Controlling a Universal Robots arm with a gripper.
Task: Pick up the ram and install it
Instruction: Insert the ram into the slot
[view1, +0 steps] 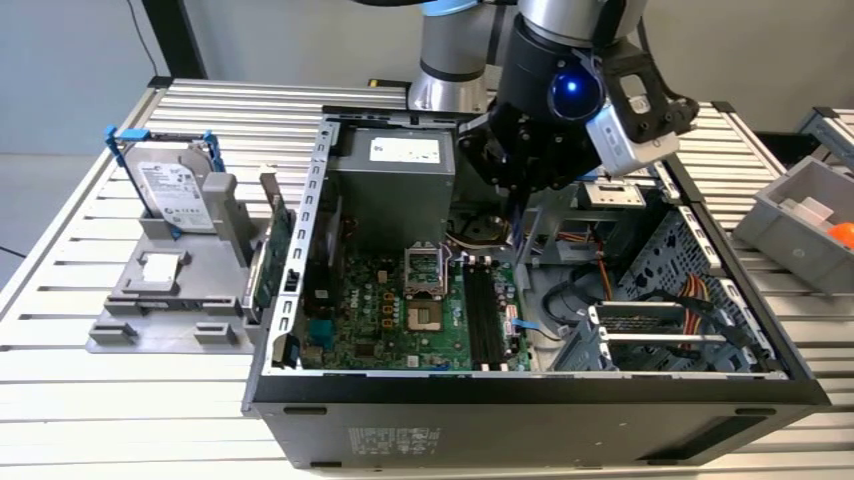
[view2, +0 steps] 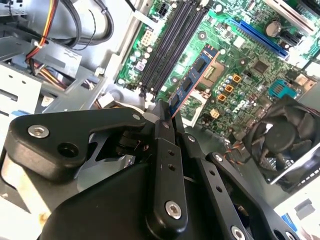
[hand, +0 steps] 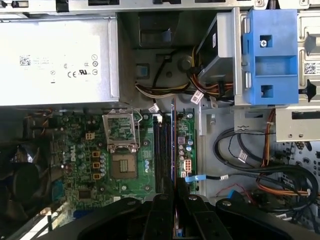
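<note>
Inside the open computer case (view1: 534, 385), the gripper (view1: 518, 205) is seen lowered over the motherboard (view1: 387, 320), with its black fingers (view2: 167, 165) closed on the ram (view2: 192, 80), which is held edge-on and above the board rather than seated. In the second wrist view the ram appears as a thin dark bluish stick with small chips along its face, projecting from between the fingers toward the board. In the first wrist view the ram (hand: 173, 145) is presented as a narrow vertical sliver rising from the gripper (hand: 174, 210), and it is lined up just beside the long black memory slots (hand: 161, 157), near the processor socket (hand: 122, 167). The slots (view2: 172, 42) are also shown in the second wrist view, lying parallel to one another and close to the ram's far end; whether the stick touches any slot cannot be told. A grey power supply (hand: 55, 60) is mounted at one end of the case, and a blue drive bracket (hand: 265, 55) is fixed beside a bundle of cables. Outside the case, toward the exterior view's left, a silver hard drive (view1: 174, 185) in a blue frame is stood upright on a grey holder (view1: 167, 290), and a green expansion card (view1: 274, 250) is propped between it and the case wall.
</note>
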